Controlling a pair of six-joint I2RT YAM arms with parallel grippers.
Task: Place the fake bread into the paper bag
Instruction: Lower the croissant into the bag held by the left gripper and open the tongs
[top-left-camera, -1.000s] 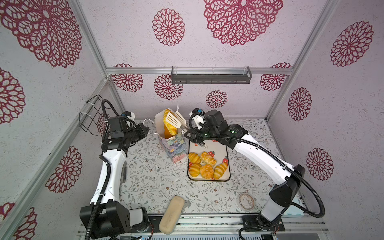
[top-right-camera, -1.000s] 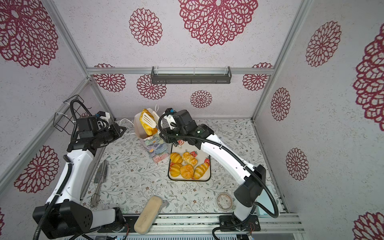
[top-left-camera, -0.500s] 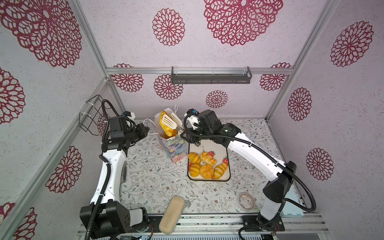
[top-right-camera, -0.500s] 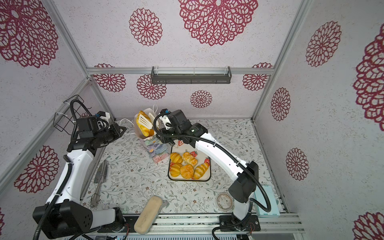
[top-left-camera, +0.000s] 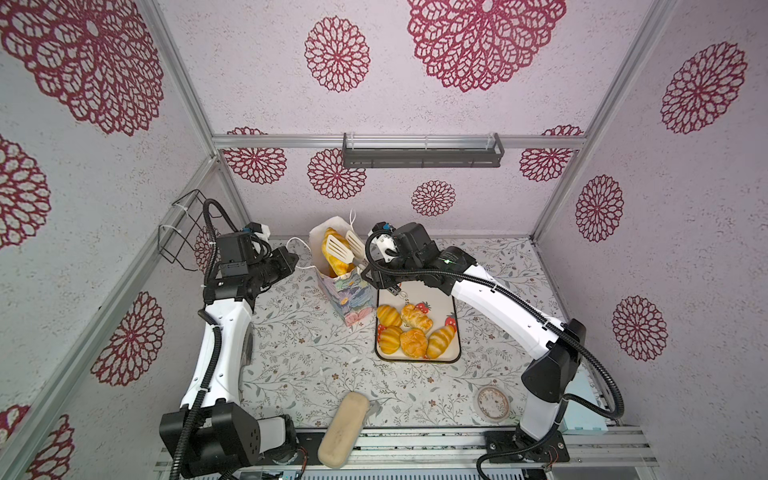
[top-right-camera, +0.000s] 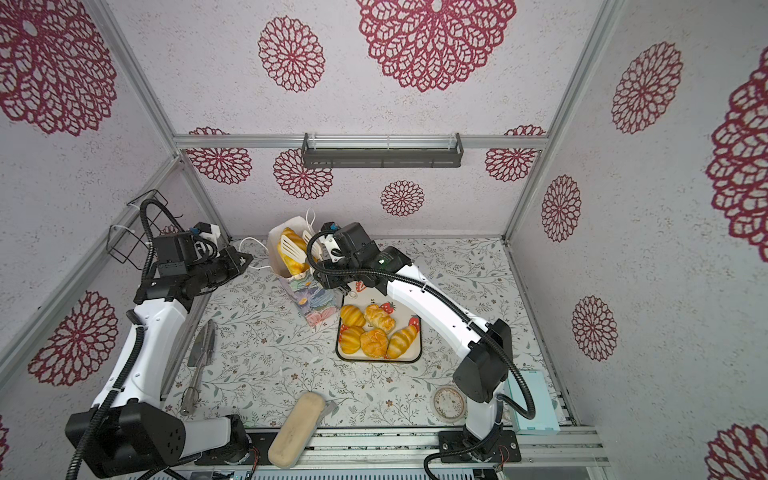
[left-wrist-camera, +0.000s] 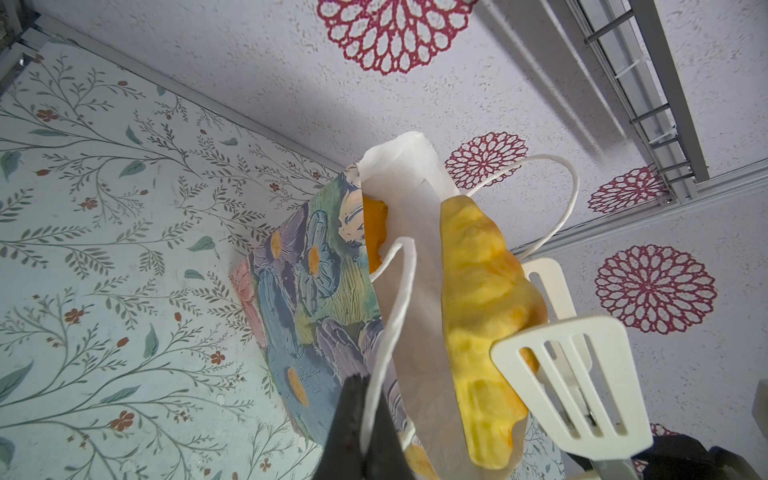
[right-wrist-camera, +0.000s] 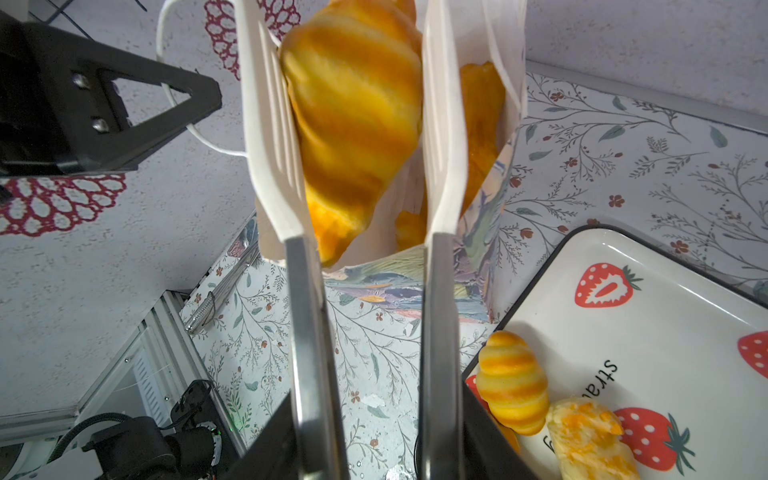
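Right gripper (right-wrist-camera: 378, 440) clamps the tongs (right-wrist-camera: 440, 166), whose blades flank 1 croissant (right-wrist-camera: 353, 116) lying lengthwise in the mouth of the paper bag (left-wrist-camera: 316, 291), toward the worktop's (top-left-camera: 291, 365) far edge; left gripper (left-wrist-camera: 368, 415) pinches the cord handle (left-wrist-camera: 399, 311).

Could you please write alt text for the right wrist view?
Tongs with white slotted blades flank a striped golden croissant at the open mouth of the flowered paper bag, which already holds more bread. Beside the bag, a strawberry-print tray carries more pastries.
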